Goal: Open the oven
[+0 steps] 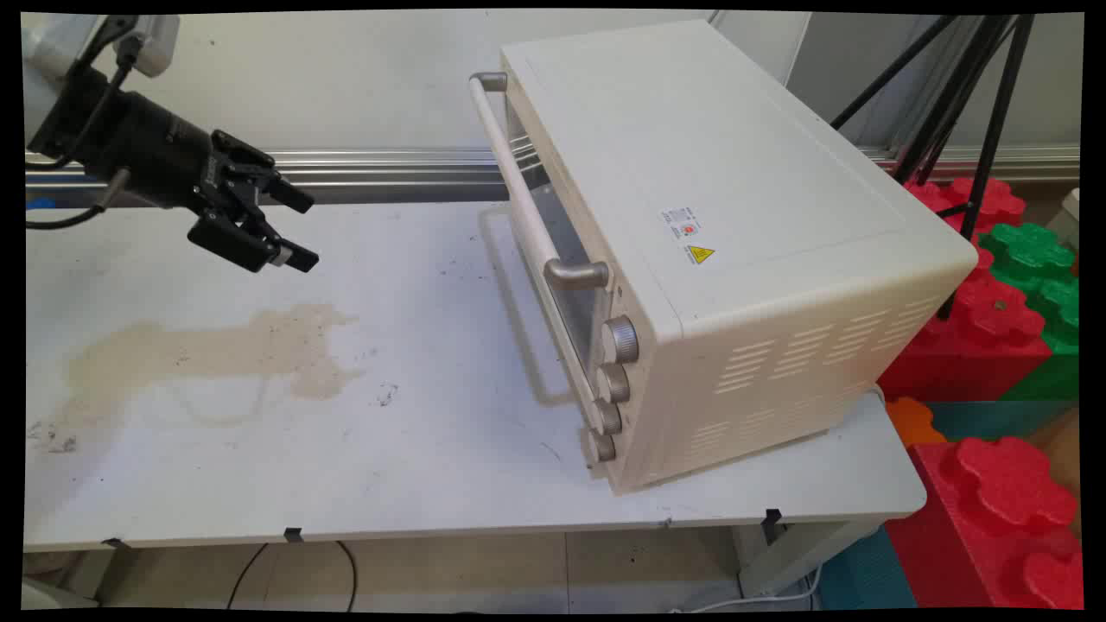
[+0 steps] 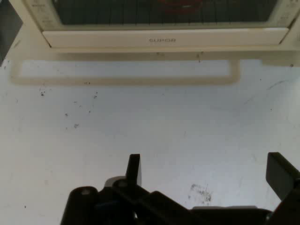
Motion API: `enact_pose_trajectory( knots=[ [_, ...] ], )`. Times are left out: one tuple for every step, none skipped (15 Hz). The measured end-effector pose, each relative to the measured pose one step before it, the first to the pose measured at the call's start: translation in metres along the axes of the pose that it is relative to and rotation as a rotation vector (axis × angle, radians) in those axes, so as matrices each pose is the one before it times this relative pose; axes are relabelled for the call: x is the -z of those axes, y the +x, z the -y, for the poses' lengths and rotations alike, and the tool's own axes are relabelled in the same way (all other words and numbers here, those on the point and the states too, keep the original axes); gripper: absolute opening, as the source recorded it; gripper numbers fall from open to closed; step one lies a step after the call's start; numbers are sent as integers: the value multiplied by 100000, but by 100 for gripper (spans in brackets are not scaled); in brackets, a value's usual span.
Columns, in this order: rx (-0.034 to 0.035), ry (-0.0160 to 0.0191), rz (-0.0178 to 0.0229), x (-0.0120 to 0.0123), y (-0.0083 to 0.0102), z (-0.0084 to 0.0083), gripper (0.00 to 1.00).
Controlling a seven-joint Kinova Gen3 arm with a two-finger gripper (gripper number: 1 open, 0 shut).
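A cream toaster oven point(image 1: 734, 233) stands on the right half of the white counter point(image 1: 432, 449), its long axis running from the near edge back toward the wall, its closed glass door and bar handle point(image 1: 518, 186) facing left toward the arm. The black end effector point(image 1: 298, 229) hangs well apart from it above the counter's far left, fingers point(image 2: 134, 169) spread and empty, aimed at the door. Its tan shadow point(image 1: 216, 354) lies below. A low, straight approach risks striking the door's lower edge rather than the handle.
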Motion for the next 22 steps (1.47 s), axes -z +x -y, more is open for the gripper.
enact_pose_trajectory(
  knots=[
    [31,-37,-317,149,143,16,100],
    [25,2,-493,253,234,35,100],
    [54,-56,-730,341,318,50,100],
    [110,-59,-774,372,329,50,100],
    [96,2,-651,325,299,59,100],
    [289,22,-943,429,385,58,100],
    [155,-157,-1097,400,406,34,100],
    [-46,-291,-1118,339,432,15,100],
    [-126,-471,-1335,372,557,-39,100],
    [-80,-453,-1257,299,637,-39,100],
    [37,-304,-1109,224,569,-54,100],
    [33,-182,-777,98,434,-31,100],
    [30,-247,-1080,96,651,-34,100],
    [-42,-176,-1065,39,758,-39,100],
    [-156,-200,-824,-52,751,-31,100],
    [-227,-256,-524,-113,623,-20,100],
    [-144,-514,-154,-269,675,-41,100],
    [-47,-526,-255,-358,663,-20,100],
    [58,-424,-314,-352,536,-6,100],
    [2,-566,-462,-540,684,8,100],
    [81,-500,-456,-563,630,11,100],
    [149,-455,-401,-488,498,5,100]
  ],
)
